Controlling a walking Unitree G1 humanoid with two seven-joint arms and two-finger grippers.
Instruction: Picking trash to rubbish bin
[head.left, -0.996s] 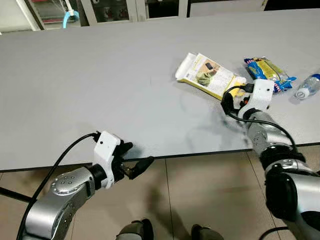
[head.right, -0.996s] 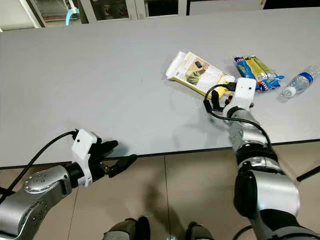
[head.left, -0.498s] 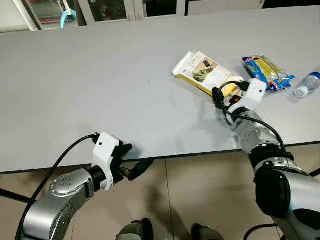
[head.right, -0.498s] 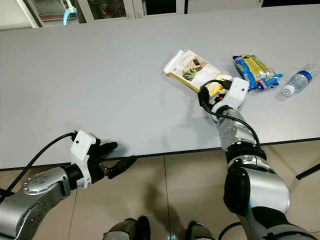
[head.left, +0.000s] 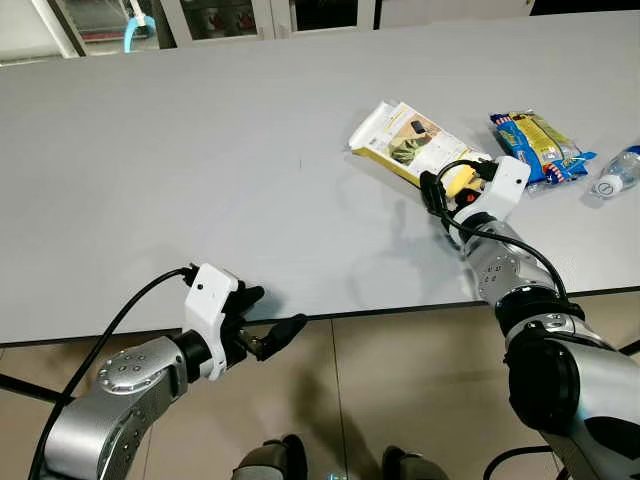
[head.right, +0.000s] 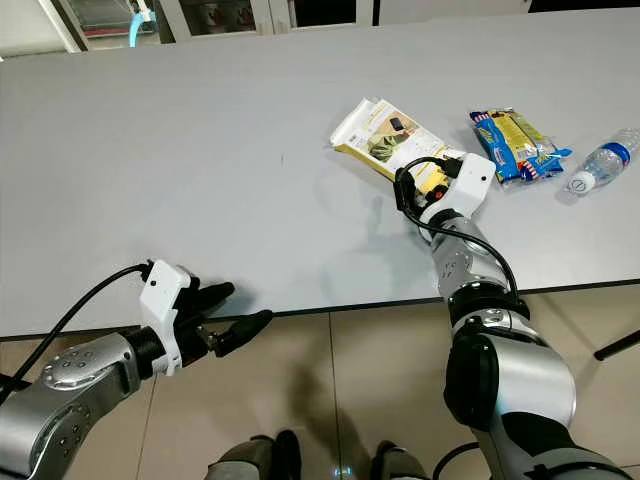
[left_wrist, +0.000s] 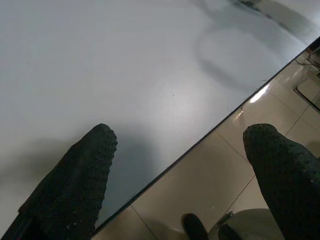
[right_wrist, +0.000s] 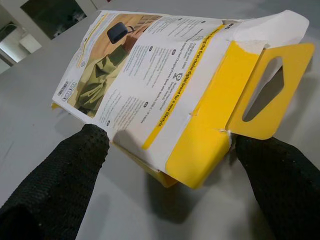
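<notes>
Grey tabletop (head.left: 200, 160): right end effector (right_wrist: 170, 165), fingers spread, straddles the yellow end of the box (head.left: 412, 146) at centre right. Grasp step; next, closing on the box. Left end effector (head.left: 262, 322), released, idles lower left.

On the desk (head.left: 200, 150), three things lie toward the far right corner: a box (head.left: 410, 145), then right of it a wrapper (head.left: 535, 145), and a bottle (head.left: 615, 175) at the right edge. The right gripper (right_wrist: 170, 165) sits at the box's near end, one finger on each side of it. The left gripper (head.left: 262, 325) hangs across the near edge, one finger over the desk and one over the floor (head.left: 400, 380), well left of the box.
</notes>
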